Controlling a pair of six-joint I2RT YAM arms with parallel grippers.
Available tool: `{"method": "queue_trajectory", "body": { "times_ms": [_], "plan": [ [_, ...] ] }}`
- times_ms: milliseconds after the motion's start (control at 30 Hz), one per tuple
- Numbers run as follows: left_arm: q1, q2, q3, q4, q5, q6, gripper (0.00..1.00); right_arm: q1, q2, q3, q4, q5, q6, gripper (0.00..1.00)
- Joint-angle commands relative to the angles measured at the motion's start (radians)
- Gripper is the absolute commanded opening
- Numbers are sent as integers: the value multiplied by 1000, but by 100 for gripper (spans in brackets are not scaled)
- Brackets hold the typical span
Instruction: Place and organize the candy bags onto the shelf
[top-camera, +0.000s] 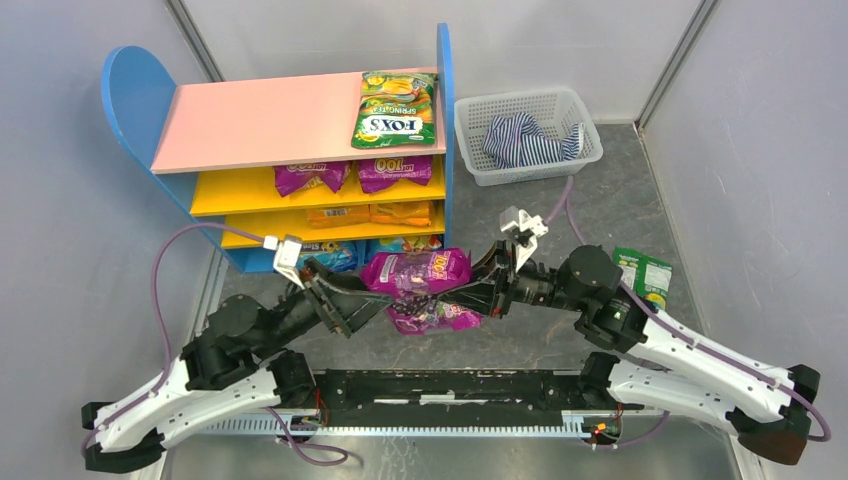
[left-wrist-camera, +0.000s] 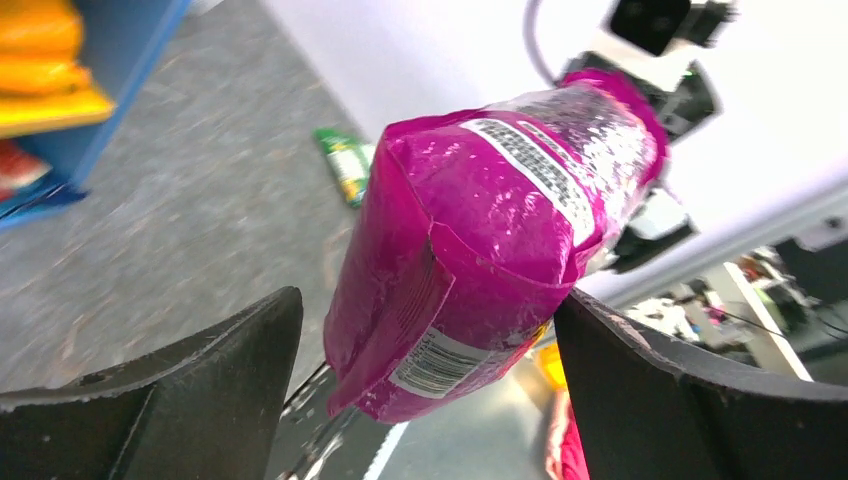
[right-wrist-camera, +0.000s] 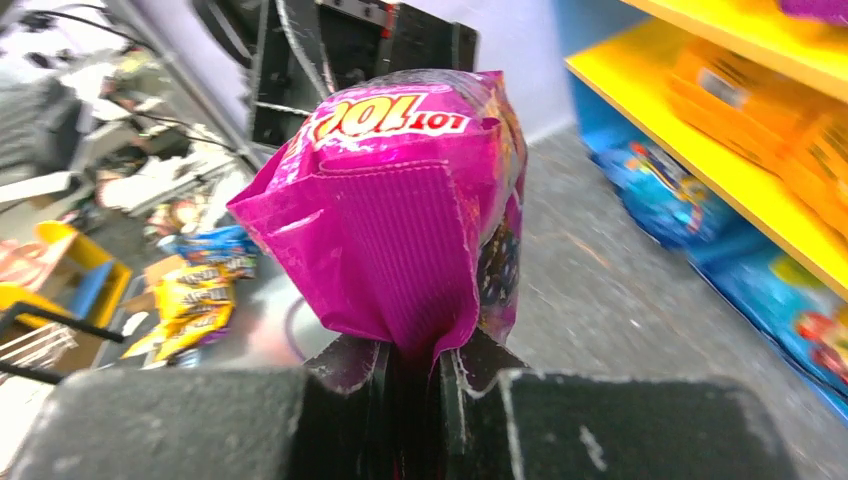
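A purple candy bag (top-camera: 420, 270) hangs in the air between my two grippers, in front of the shelf (top-camera: 260, 120). My right gripper (top-camera: 480, 290) is shut on the bag's crimped end seam (right-wrist-camera: 400, 200), with its jaws pinched together on it (right-wrist-camera: 415, 360). My left gripper (top-camera: 370, 292) is open, and the bag's other end (left-wrist-camera: 480, 220) sits between its spread fingers (left-wrist-camera: 430, 350). The right finger (left-wrist-camera: 640, 380) is at the bag's side. A green bag (top-camera: 645, 275) lies on the floor to the right.
A FOX'S bag (top-camera: 398, 108) lies on the pink top board. Purple bags (top-camera: 350, 175), orange bags (top-camera: 370, 213) and blue bags (top-camera: 335, 255) fill the lower boards. A white mesh basket (top-camera: 520, 97) holding a striped cloth (top-camera: 530, 140) stands right of the shelf.
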Motion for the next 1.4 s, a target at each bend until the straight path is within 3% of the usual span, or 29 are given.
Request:
{"method": "queue_trajectory", "body": {
  "times_ms": [0, 233, 400, 733, 833, 967, 1067, 1200, 1267, 1367],
  "plan": [
    [0, -33, 39, 127, 81, 111, 100, 0, 21, 142, 260, -225, 158, 5],
    [-1, 41, 29, 295, 342, 69, 100, 0, 111, 145, 417, -218, 287, 5],
    [0, 100, 29, 313, 411, 37, 100, -5, 135, 148, 439, -152, 295, 4],
    [0, 62, -25, 363, 298, -30, 100, -12, 105, 74, 525, 4, 325, 4],
    [0, 66, -28, 371, 250, -63, 92, -12, 109, 62, 553, 23, 335, 4],
    [-1, 46, -27, 355, 144, -101, 72, -13, 113, 52, 545, 49, 310, 7],
    [0, -4, -26, 285, 16, -138, 52, -12, 109, 46, 484, 83, 269, 19],
    [0, -75, -19, 135, -168, -219, 30, -14, 98, 58, 347, 170, 170, 52],
    [-1, -109, -7, 20, -268, -279, 26, -13, 84, 75, 259, 233, 107, 66],
    [-1, -149, 19, -122, -409, -362, 21, -14, 45, 83, 162, 342, 9, 76]
  ]
}}
